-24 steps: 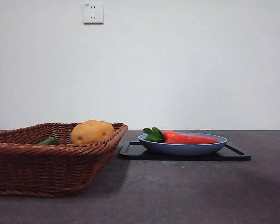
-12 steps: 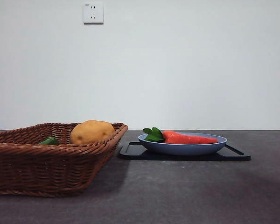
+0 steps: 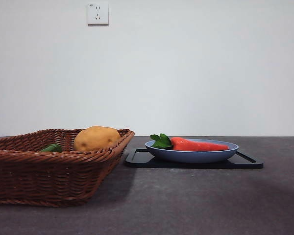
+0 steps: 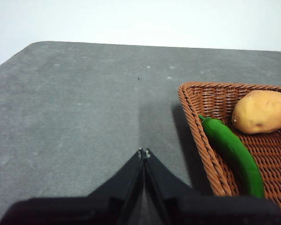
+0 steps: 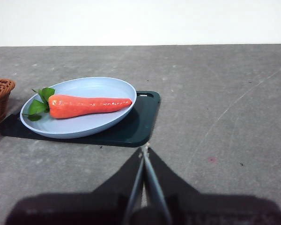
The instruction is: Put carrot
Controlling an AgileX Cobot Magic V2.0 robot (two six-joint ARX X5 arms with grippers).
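Note:
The orange-red carrot (image 3: 198,145) (image 5: 89,105) with green leaves lies on a light blue plate (image 3: 191,155) (image 5: 79,126), its leafy end toward the basket. The plate rests on a black tray (image 3: 245,160) (image 5: 140,122). My right gripper (image 5: 144,150) is shut and empty, hovering over bare table some way short of the tray. My left gripper (image 4: 143,151) is also shut and empty, over bare table beside the wicker basket (image 4: 196,108). Neither gripper shows in the front view.
The brown wicker basket (image 3: 49,171) stands at the left and holds a tan potato (image 3: 96,138) (image 4: 261,111) and a green pepper (image 3: 52,148) (image 4: 234,152). A wall with a socket (image 3: 98,13) runs behind the grey table.

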